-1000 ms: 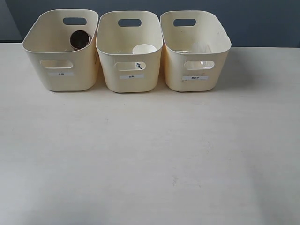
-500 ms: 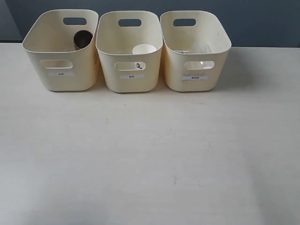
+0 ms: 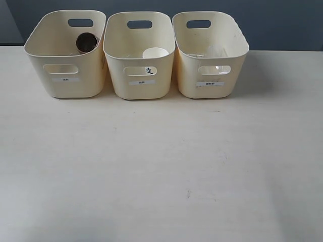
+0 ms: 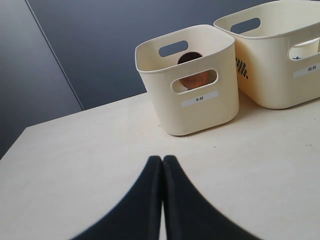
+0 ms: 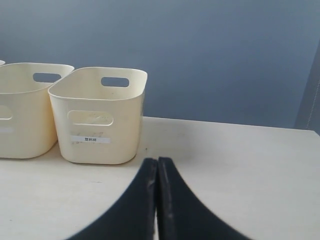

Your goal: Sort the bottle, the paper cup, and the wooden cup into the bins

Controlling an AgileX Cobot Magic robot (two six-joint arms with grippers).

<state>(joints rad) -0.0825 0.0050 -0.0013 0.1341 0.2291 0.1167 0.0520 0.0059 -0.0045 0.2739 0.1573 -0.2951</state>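
Three bins are lined up in a row at the far edge of the table [image 3: 161, 166], touching or nearly touching side to side. The middle bin [image 3: 140, 55] is taken as landmark. The wooden cup [image 3: 86, 42] is seen inside the left bin [image 3: 65, 53], just left of the middle bin, tipped so its dark mouth faces the camera, close to the wall nearest the middle bin. In the left wrist view the cup [image 4: 192, 75] is glimpsed through that bin's [image 4: 192, 80] handle cut-out. The paper cup [image 3: 155, 53] is stood upright inside the middle bin; its dark mark is seen through the front cut-out. The bottle [image 3: 214, 53] is faintly made out inside the right bin [image 3: 209, 53], just right of the middle bin; its pose cannot be told. Left gripper [image 4: 162, 162] is pressed closed, nothing held, above bare table short of the left bin. Right gripper [image 5: 157, 164] is likewise closed and empty, short of the right bin [image 5: 100, 115].
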